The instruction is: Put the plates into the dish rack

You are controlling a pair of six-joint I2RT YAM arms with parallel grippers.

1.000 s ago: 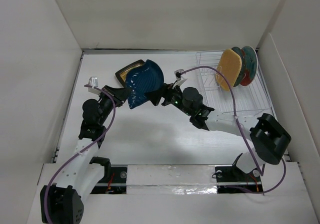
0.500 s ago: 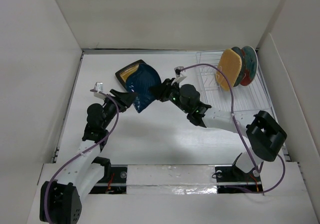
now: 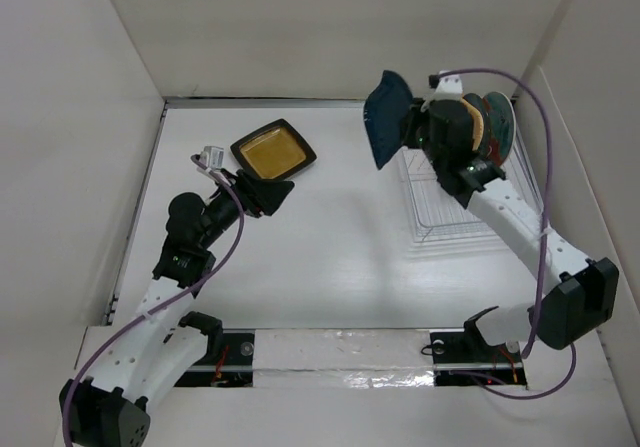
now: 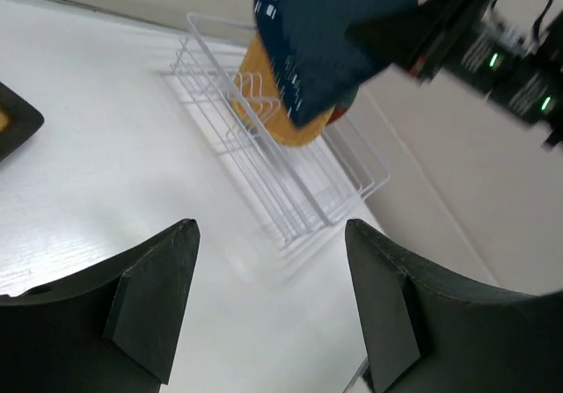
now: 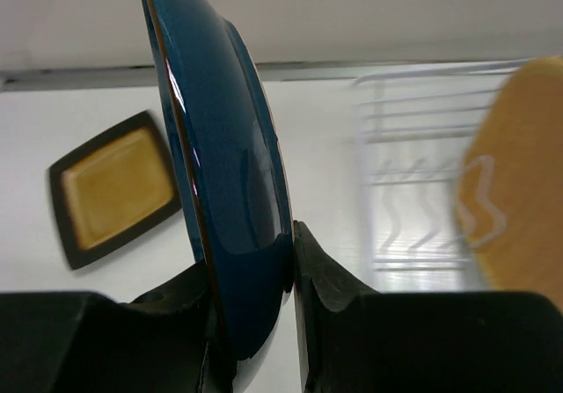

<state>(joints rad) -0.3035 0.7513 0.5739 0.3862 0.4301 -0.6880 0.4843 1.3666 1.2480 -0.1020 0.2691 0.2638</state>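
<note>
Blue plate (image 5: 224,173) held edge-up in right jaws, tan plate (image 5: 519,173) in rack (image 3: 455,217) just beyond; left jaws wide.

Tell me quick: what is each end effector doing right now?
Left end effector: open, holding nothing.
Right end effector: closed on the small irregular glossy blue plate, held on edge.

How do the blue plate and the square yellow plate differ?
The blue plate is glossy, irregular, held on edge in the air by the right gripper; the square plate, black-rimmed with a mustard centre, lies flat on the table, ungripped. Neither sits in the dish rack.
</note>
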